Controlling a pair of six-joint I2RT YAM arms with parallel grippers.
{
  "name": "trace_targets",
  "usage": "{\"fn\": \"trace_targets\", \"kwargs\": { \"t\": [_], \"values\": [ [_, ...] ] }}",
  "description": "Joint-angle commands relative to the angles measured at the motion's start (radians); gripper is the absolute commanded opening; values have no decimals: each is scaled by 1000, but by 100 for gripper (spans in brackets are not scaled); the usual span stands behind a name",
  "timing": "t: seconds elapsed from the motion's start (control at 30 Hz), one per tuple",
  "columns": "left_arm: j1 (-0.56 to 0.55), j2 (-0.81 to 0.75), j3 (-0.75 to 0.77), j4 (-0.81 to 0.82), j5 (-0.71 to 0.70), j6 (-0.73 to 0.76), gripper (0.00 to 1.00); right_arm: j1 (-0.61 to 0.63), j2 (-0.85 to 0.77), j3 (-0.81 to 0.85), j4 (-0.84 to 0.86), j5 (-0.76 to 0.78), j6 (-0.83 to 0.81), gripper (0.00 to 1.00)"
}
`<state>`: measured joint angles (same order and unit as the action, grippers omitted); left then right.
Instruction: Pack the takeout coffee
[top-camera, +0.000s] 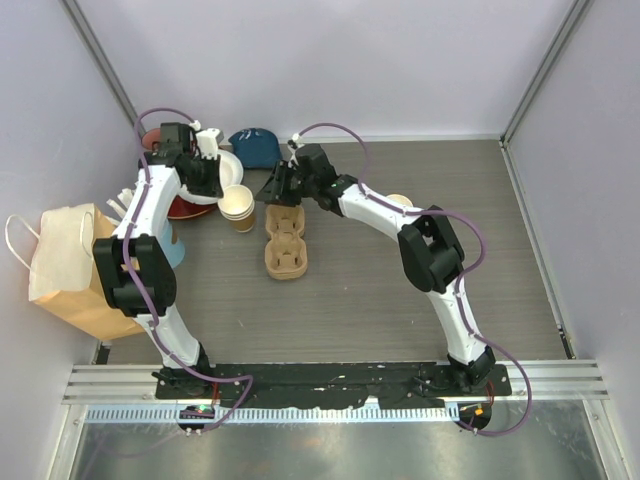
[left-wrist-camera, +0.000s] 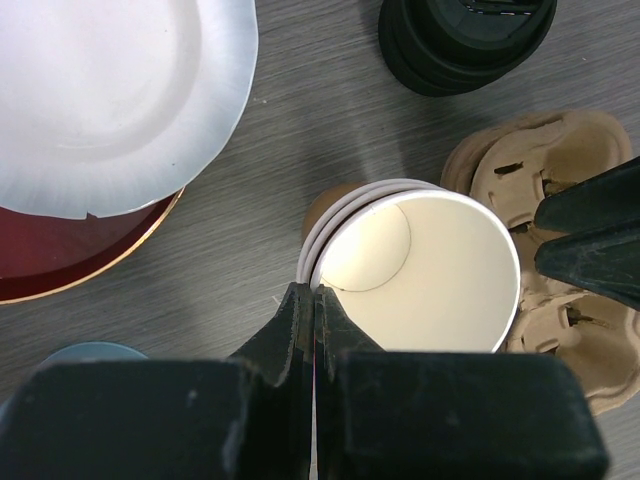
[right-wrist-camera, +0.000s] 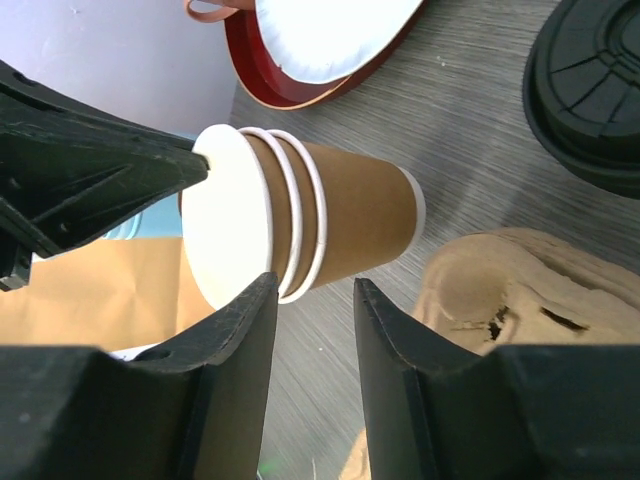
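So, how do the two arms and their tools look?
Both the left arm and the right arm have white links with black joint housings, and a purple cable loops along each. The left tool and the right tool have matte black, wedge-shaped fingers.

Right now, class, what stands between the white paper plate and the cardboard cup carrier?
The stack of lidless paper cups, its rim pinched by the left gripper; the left wrist view shows it best.
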<state>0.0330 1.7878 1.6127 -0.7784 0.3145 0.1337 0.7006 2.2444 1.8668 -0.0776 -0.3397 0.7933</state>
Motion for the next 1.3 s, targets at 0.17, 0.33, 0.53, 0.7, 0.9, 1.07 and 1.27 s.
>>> {"fn": "trace_targets", "kwargs": {
  "t": [0.17, 0.33, 0.53, 0.7, 0.9, 1.07, 1.27],
  "values": [
    [1, -41, 3, 24, 28, -13, 0, 20, 30, 57, 58, -25, 44, 39],
    [1, -38, -4, 24, 35, -17, 0, 23, 38, 58, 56, -22, 49, 38],
    [1, -36, -16, 24, 63, -19, 0, 30, 67, 84, 58, -32, 58, 38],
    [2, -45, -2, 18, 63, -22, 0, 31, 80, 88, 56, -27, 69, 38],
    [1, -97, 85, -18, -3, 10, 0, 31, 24, 84, 19, 2, 15, 39],
    [2, -139, 180, -42, -23, 24, 0, 30, -69, 91, -46, 56, -74, 40],
    [-14, -206, 250, -88, 9, 15, 0, 28, -209, 94, -204, 194, -224, 48]
  ]
}}
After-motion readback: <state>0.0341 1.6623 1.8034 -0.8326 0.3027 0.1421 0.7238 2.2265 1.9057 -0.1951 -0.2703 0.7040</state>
